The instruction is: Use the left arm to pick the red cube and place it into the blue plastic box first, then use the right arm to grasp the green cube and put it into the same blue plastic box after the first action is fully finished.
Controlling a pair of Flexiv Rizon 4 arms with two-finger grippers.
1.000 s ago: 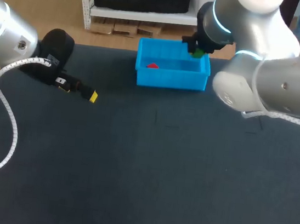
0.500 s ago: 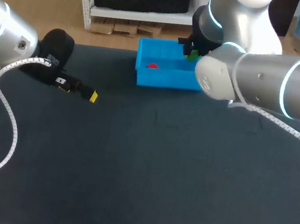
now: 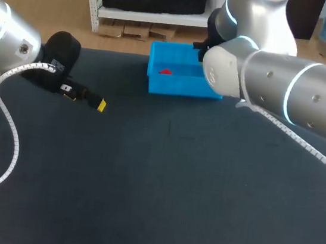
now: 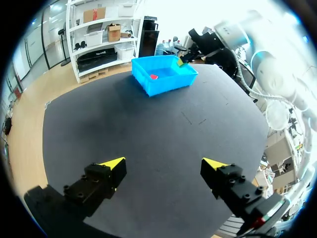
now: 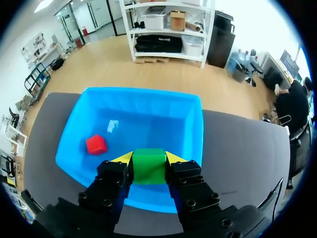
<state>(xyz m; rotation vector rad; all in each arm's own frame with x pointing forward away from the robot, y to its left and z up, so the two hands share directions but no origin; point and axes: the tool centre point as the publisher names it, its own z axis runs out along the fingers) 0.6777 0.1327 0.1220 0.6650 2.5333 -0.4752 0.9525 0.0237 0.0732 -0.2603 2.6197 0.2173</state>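
Overhead, the right arm (image 3: 269, 94) hides the green cube (image 5: 148, 167); its wrist view shows the right gripper (image 5: 148, 158) clamping it, square to the blue box (image 5: 197, 124) below. The left gripper (image 4: 163, 164) gapes empty

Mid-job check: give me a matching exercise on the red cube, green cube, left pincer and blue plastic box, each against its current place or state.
Things:
1. red cube
2. green cube
3. left pincer
4. blue plastic box

Places or states:
A. clamped between the fingers of the right pincer
B. open, holding nothing
C. lying on the box floor
D. has one cube lying inside it

Pairs: 1-C, 2-A, 3-B, 4-D
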